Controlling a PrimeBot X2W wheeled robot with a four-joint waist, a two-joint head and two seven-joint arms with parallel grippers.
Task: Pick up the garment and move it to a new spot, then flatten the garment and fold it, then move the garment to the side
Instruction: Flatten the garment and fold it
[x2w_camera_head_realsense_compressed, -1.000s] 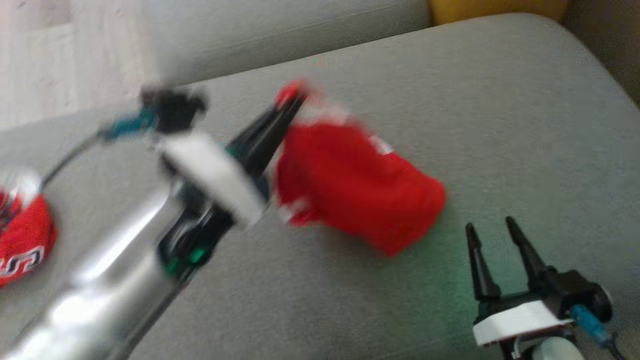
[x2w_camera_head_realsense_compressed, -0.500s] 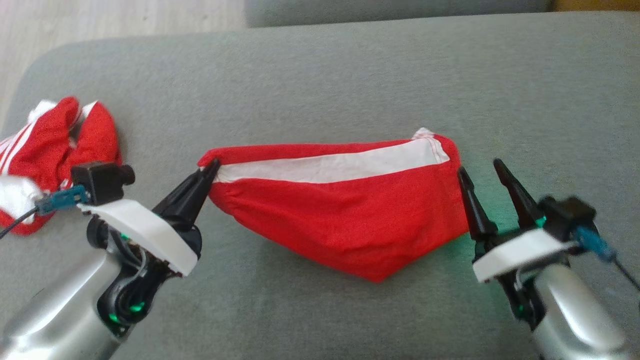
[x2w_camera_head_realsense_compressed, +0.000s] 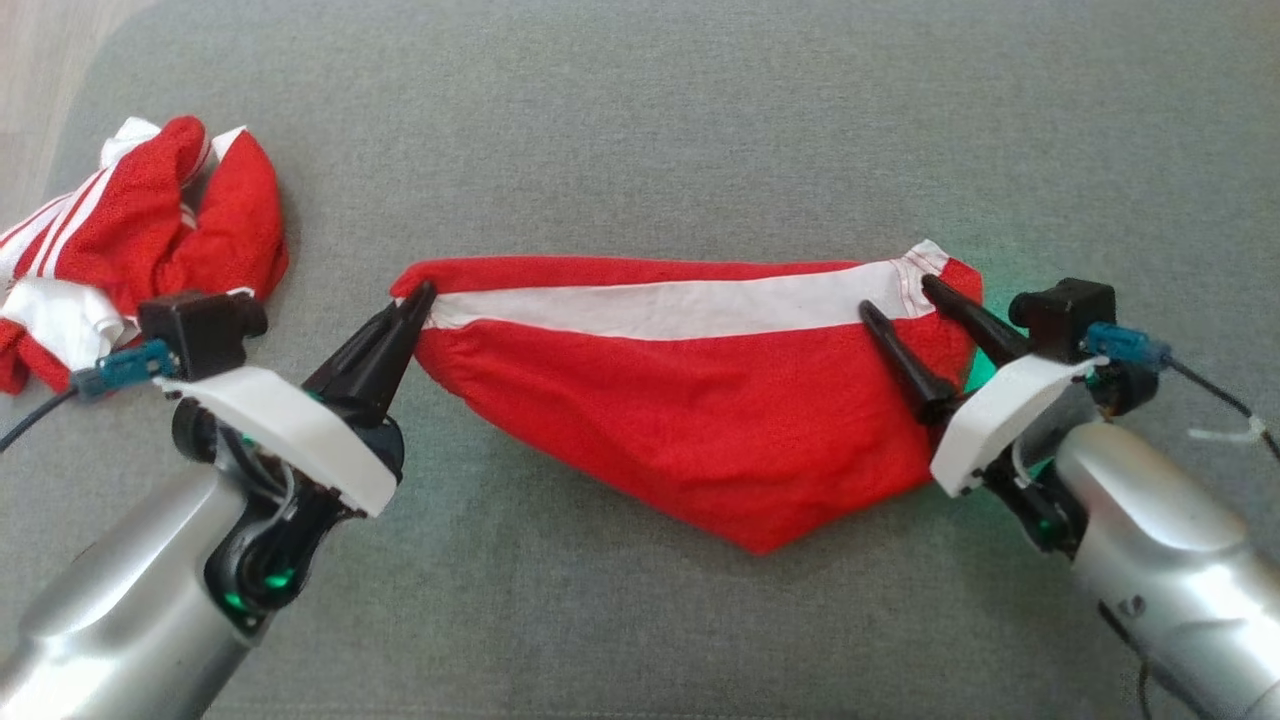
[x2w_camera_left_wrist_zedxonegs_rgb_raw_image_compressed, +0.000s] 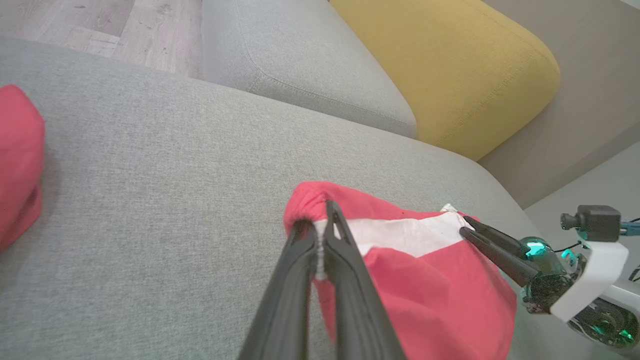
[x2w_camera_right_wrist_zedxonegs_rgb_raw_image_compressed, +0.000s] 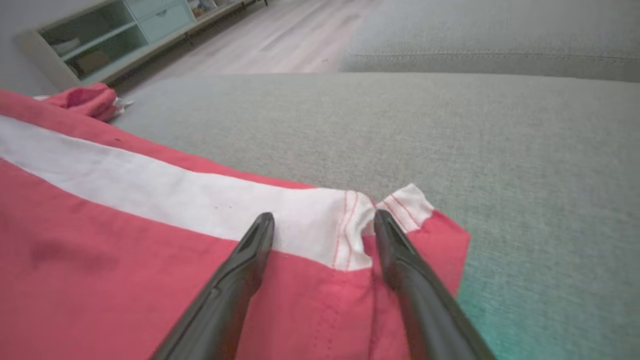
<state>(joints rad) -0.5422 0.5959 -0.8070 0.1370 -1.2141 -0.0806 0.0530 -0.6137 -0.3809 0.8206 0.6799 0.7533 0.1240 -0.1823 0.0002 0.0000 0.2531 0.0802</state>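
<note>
Left hand (x2w_camera_head_realsense_compressed: 425, 295) pinching garment (x2w_camera_head_realsense_compressed: 700, 420) corner; right hand (x2w_camera_head_realsense_compressed: 897, 296) spread.

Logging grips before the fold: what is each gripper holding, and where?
Left gripper pinches the red garment at its left end; right gripper open, holding nothing.

grey sofa cushion (x2w_camera_head_realsense_compressed: 640, 120): red garment (x2w_camera_head_realsense_compressed: 700, 430) at middle, red-white bundle (x2w_camera_head_realsense_compressed: 130, 230) near left edge.

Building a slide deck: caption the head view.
Left gripper pinches the red garment's left corner on the grey cushion; right gripper, open, poised over the opposite corner.
</note>
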